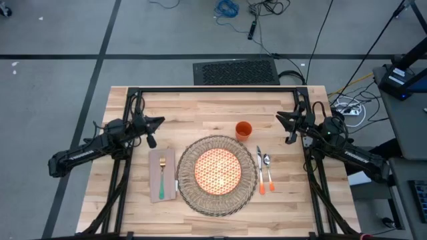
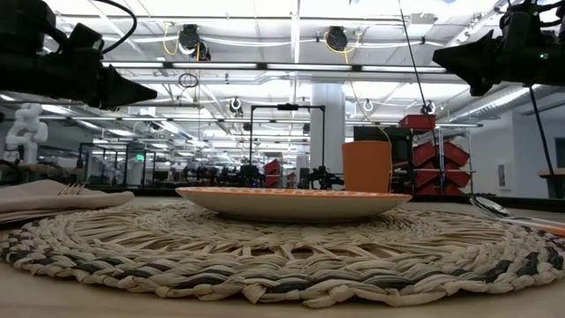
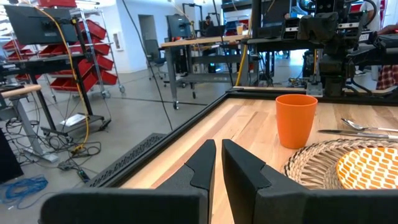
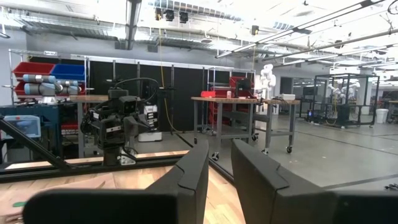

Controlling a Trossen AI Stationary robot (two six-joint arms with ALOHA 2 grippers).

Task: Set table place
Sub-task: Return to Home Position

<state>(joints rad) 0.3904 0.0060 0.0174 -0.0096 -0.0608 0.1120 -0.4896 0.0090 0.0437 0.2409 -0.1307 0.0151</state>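
Spanning the whole scene, the desk (image 1: 200, 100) carries a finished setting between two raised arms. The left claw (image 1: 159, 121) hangs above the desk's left side with its tip aimed inward. Its fingers are drawn to a narrow slit and grip nothing. The right claw (image 1: 279, 117) hangs opposite above the right side, also aimed inward. Its fingers are likewise close together, with a slim gap and nothing between them. In the low view both claws sit high above the desk, well apart from everything on it.

The round woven placemat (image 1: 185, 175) lies between the two claws, nearer the desk's front edge than either. The orange-patterned plate (image 1: 217, 171) sits centred on it. The beige napkin (image 1: 168, 167) lies just beside the mat on the left claw's side, a little forward of that claw. The green-handled fork (image 1: 161, 180) rests along its length.

The orange cup (image 1: 244, 130) stands upright just beyond the mat's far rim. It is between the claws and nearer the right one. The knife (image 1: 259, 170) and the spoon (image 1: 267, 170) lie side by side on the right claw's side, the knife at the mat's edge. Their orange handles point toward the front edge.
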